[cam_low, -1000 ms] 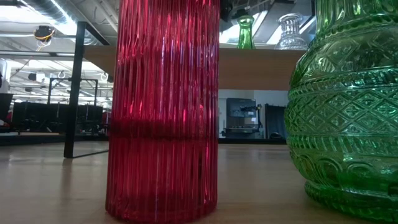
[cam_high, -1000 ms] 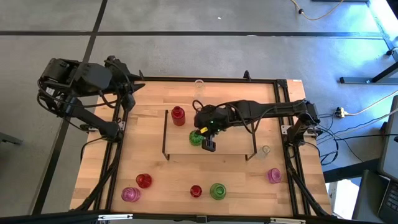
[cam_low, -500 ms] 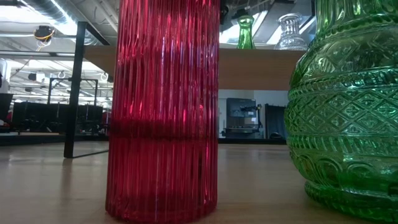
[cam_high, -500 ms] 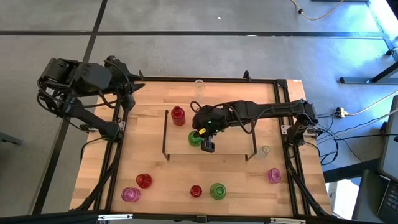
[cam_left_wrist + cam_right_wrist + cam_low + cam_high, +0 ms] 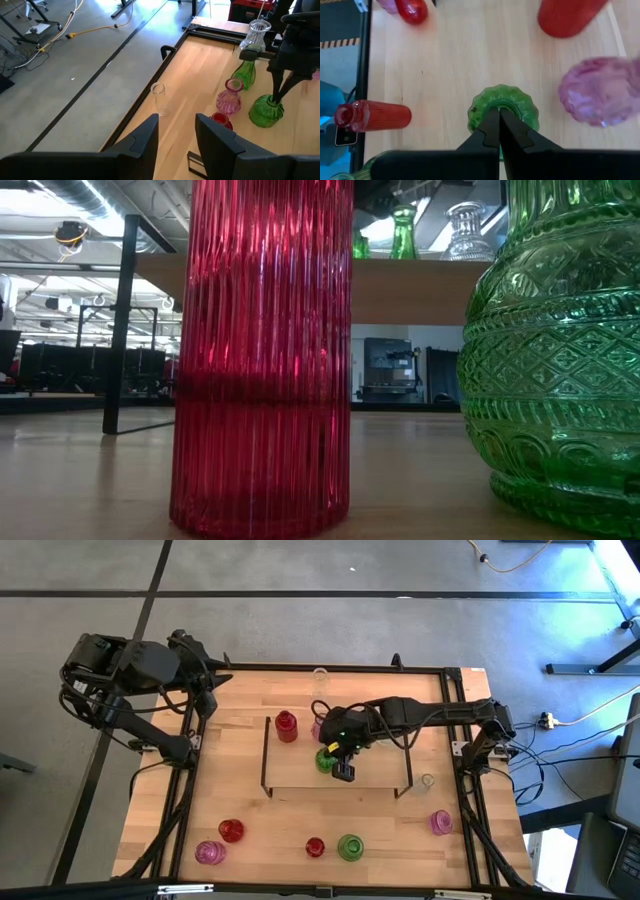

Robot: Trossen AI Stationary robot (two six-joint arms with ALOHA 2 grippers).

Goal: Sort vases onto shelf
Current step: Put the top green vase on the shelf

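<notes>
Moving thing: the round green vase (image 5: 325, 758) and the right hand (image 5: 343, 772) had slid a little way together toward the right side of the shelf (image 5: 380, 778).
Where the green vase was: it stood up straight on the shelf, near the middle, just in front of a pink vase (image 5: 318, 728).
New to see: the pink vase showed more from above than it did a moment before, because the arm had shifted off it.
Right hand: its two fingers were squeezed shut, with the tips right at the mouth of the green vase. I could not tell if they truly held the glass or only poked into it.
Left hand: the left hand (image 5: 175, 120) waited at the back left corner of the table (image 5: 240, 800), fingers partly open, with nothing in them.
Other shelf vases: a red vase (image 5: 287, 725) stood near the shelf's left end.
What it means: the green vase was probably being nudged into its spot on the shelf.
Left to do: several vases, like the red one (image 5: 231, 830) and the green one (image 5: 350, 846), were on the table in front, not yet sorted.
</notes>
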